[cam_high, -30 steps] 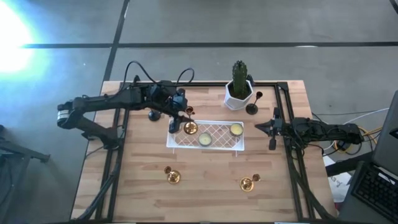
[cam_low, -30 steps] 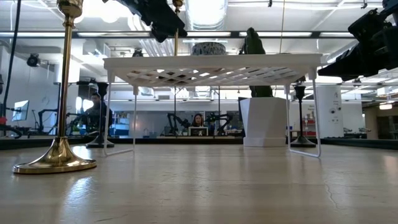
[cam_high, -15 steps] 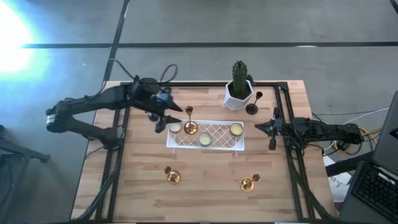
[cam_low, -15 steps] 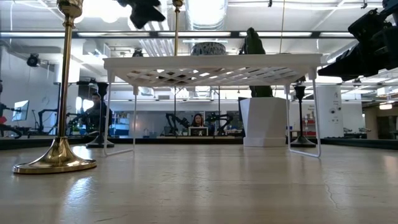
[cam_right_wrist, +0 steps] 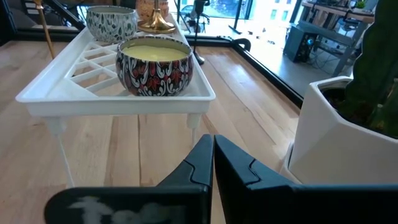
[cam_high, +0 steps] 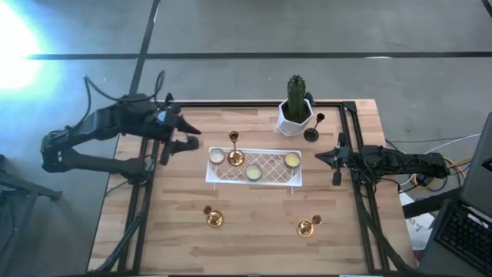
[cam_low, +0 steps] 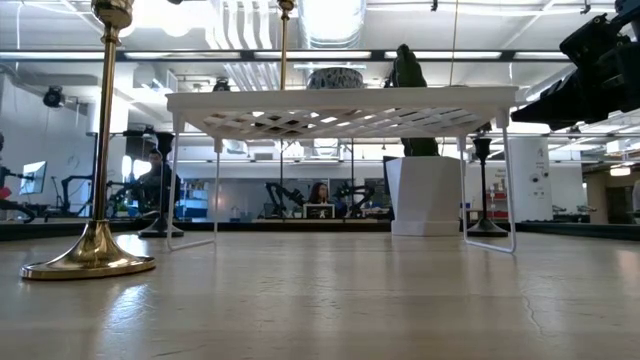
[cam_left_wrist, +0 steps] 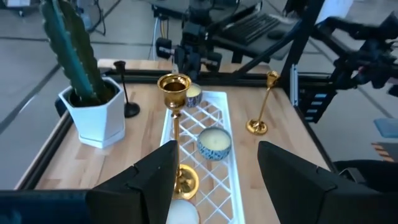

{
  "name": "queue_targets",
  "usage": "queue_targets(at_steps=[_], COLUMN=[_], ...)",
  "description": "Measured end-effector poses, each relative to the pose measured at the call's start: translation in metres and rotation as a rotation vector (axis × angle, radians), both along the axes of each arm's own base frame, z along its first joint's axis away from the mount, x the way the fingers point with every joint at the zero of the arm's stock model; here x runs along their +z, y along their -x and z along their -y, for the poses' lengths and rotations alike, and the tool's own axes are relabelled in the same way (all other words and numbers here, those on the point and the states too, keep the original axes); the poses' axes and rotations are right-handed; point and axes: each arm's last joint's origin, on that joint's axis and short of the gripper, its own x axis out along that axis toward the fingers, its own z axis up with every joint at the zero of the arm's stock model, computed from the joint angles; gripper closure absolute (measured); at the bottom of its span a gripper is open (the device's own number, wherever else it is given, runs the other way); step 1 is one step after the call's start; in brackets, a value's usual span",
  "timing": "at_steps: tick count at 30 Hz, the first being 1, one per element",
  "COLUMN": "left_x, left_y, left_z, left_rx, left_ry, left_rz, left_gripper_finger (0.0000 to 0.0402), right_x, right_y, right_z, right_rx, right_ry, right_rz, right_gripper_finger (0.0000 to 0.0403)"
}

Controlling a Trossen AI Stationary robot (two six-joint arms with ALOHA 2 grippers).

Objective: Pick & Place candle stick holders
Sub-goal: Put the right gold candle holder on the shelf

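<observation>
At the bench's (cam_high: 254,246) left edge our left pincer (cam_high: 178,140) hangs spread and empty, beside a black holder (cam_low: 160,180) on the wood. Right of it, a gold holder (cam_high: 234,150) stands upright on the white rack (cam_high: 270,164) among three candles (cam_high: 253,171). Two more gold holders (cam_high: 212,216) (cam_high: 306,226) sit on the near boards. Another black holder (cam_high: 314,128) stands just beside the cactus pot (cam_high: 294,115). Our right pincer (cam_high: 332,158) waits pressed together at the right edge.
</observation>
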Motion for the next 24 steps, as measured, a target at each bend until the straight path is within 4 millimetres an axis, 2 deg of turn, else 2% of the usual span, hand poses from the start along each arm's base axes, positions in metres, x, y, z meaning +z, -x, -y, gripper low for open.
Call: queue_targets(at_steps=[6, 9, 14, 16, 20, 24], left_x=[-0.018, -0.029, -0.039, -0.042, -0.049, -0.053], left_y=[0.022, 0.032, 0.049, 0.054, 0.061, 0.062], left_z=[0.005, 0.007, 0.011, 0.012, 0.013, 0.013], left_rx=[0.02, 0.03, 0.03, 0.029, 0.028, 0.039], left_ry=[0.023, 0.036, 0.019, 0.014, 0.006, 0.002], left_rz=[0.066, 0.116, 0.221, 0.25, 0.284, 0.296], left_gripper_finger=[0.0174, 0.0174, 0.0174, 0.0174, 0.0174, 0.0174], right_x=[0.006, 0.02, 0.055, 0.063, 0.074, 0.09], right_y=[-0.002, -0.006, -0.002, 0.001, -0.002, -0.014], right_z=[0.0, 0.0, 0.0, 0.0, -0.005, -0.009], right_rx=[0.024, 0.015, 0.006, 0.01, 0.177, 0.27], right_ry=[0.109, 0.09, -0.109, -0.135, -0.115, -0.317], right_rz=[0.046, 0.224, 0.656, 0.74, 0.596, 0.421], right_gripper_finger=[0.0394, 0.0394, 0.0394, 0.0394, 0.0394, 0.0394])
